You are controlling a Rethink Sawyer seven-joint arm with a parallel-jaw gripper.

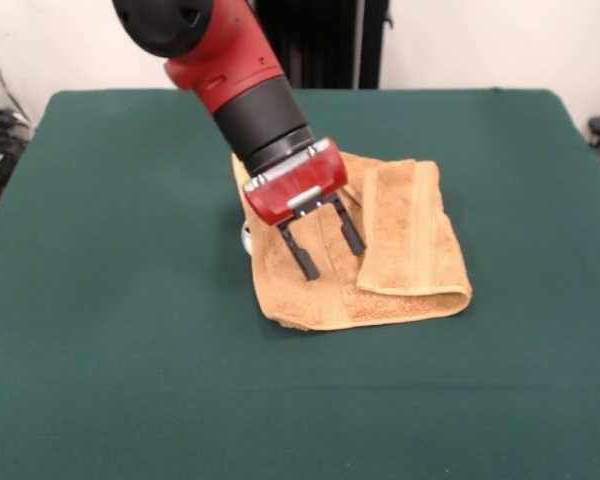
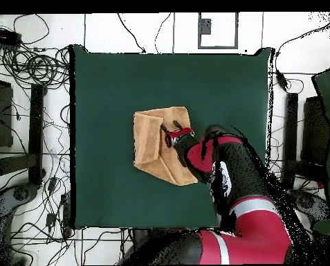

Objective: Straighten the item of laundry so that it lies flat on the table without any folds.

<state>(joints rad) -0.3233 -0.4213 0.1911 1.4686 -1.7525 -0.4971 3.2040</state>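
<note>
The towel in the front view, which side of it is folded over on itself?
The towel's picture-right side: a flap lies doubled over there, ending in a rounded fold near the front. The part under the open gripper lies single.

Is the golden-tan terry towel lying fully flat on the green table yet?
No: in the front view the golden-tan terry towel has one side folded over itself on the dark green felt table.

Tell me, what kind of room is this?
Probably a robot lab: a red and black arm with a gripper reaches over a towel on a green table, and cables cover the floor around it.
</note>
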